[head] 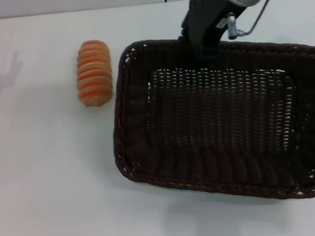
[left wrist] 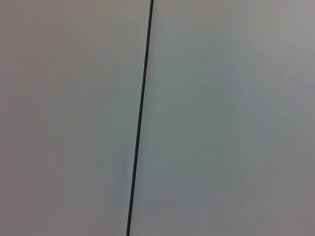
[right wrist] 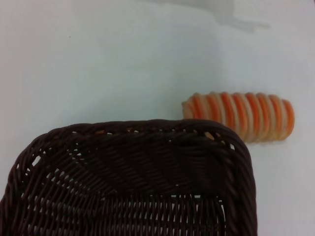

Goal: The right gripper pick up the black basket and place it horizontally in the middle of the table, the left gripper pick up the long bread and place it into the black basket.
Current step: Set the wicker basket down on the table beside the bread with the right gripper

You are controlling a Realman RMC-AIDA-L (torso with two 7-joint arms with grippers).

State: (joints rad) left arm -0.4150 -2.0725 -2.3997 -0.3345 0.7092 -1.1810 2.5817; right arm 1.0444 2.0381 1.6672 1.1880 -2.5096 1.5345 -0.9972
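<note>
The black basket [head: 229, 138] rests right of the table's middle, long side running left to right and slightly skewed. Its woven corner [right wrist: 147, 172] fills the lower left of the right wrist view. My right gripper [head: 199, 42] reaches down from the far side and is opening at the basket's far rim, its fingertips lost against the dark weave. The long bread [head: 94, 73], orange-tan with ridged stripes, lies on the white table [head: 45, 183] just left of the basket's far-left corner, also seen as the bread [right wrist: 239, 116] beyond the rim. My left gripper is out of view.
The left wrist view shows only a plain grey surface crossed by a thin dark seam [left wrist: 140, 118]. The basket's right end runs to the head view's right edge. Bare tabletop lies left of and in front of the basket.
</note>
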